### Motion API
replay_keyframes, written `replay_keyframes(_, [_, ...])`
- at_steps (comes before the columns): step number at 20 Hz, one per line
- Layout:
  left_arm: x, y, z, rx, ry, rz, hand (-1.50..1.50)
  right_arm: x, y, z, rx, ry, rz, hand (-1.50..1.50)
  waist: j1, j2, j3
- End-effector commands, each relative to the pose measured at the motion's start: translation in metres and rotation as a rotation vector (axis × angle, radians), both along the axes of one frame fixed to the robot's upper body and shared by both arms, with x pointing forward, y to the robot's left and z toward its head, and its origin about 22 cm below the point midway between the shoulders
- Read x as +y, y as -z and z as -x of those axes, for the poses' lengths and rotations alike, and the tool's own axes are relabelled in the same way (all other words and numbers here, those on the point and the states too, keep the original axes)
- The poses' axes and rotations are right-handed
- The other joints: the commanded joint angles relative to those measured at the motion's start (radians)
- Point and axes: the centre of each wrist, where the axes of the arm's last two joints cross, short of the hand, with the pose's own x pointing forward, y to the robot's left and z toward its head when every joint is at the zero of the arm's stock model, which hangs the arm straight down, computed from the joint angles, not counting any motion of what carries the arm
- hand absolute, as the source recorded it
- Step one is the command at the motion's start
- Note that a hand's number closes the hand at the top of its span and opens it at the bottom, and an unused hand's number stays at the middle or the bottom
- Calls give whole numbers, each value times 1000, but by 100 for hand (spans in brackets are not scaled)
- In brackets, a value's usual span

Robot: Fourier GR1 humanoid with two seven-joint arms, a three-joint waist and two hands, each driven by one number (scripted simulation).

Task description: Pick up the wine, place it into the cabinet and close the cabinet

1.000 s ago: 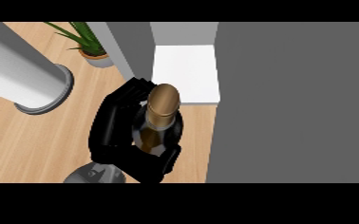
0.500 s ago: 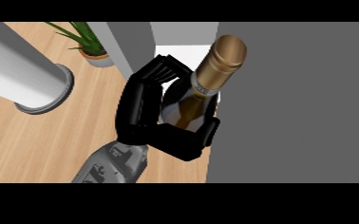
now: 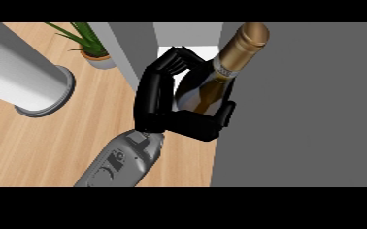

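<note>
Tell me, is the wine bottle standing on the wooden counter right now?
No, the robot hand holds the wine bottle tilted above the counter.

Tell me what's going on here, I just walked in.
One hand holds a wine bottle, fingers curled round its body, gold-foiled neck pointing up and away. The bottle sits at the opening of the grey cabinet, not yet set down inside. A plant and a grey cylinder stand on the counter.

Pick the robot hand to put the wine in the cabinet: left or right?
Left. The left robot hand is curled round the wine right beside the cabinet; the right one isn't in view.
</note>
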Motion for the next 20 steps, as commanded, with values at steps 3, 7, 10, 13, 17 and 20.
replay_keyframes(3, [2,3,-11,19,-34,36,150,-6,-23,43,-53,-45,-5,-150,-3,-1,0])
replay_keyframes(7, [-16,21,-3,37,-38,57,150,-4,-16,37,-47,-51,-12,-150,-6,0,0])
replay_keyframes(10, [-8,28,-12,52,-47,70,150,-16,-9,16,-67,-24,-19,-150,2,1,0])
replay_keyframes(13, [-3,50,-24,56,-75,44,150,-6,-1,36,-55,-43,-36,-150,-8,1,0])
replay_keyframes(17, [-9,67,-16,26,-91,-40,150,2,-5,-1,-62,-29,-22,-150,8,1,0])
replay_keyframes(20, [3,77,-33,18,-118,-72,150,-2,-21,29,-49,-21,-22,-150,1,0,-1])
